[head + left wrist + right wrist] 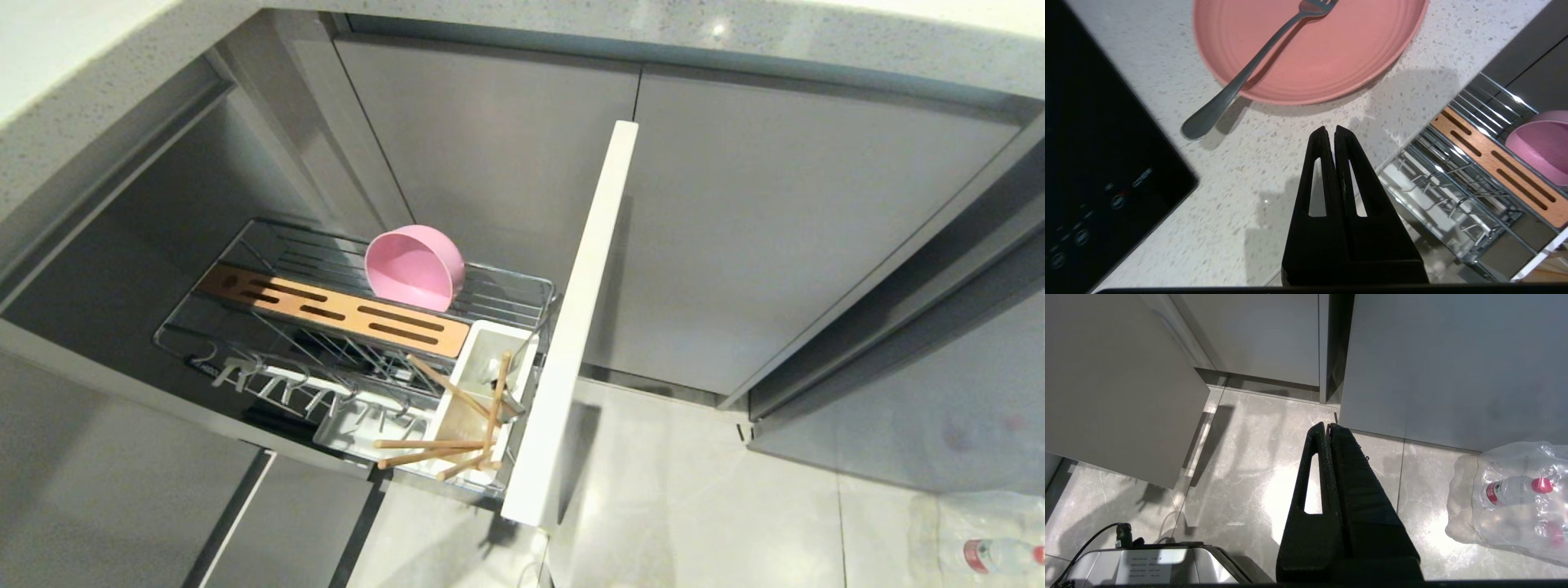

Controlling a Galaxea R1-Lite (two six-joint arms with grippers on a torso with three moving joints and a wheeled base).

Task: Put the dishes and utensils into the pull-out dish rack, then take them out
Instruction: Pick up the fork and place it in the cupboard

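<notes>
Your left gripper [1331, 132] hovered empty, fingers closed, over the countertop [1241, 196] near the pink plate [1331, 53] bearing the fork [1249, 69]. Your right gripper [1329, 428] hung closed above the floor [1241, 473]. The pink bowl [415, 267] stood in the dish rack [490, 286].

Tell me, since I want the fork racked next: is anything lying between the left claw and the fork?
Nothing visible does. The left claw, shut and empty, hangs over bare countertop. The fork lies beyond it, tines on the pink plate, handle end over the counter and uncovered.
</notes>
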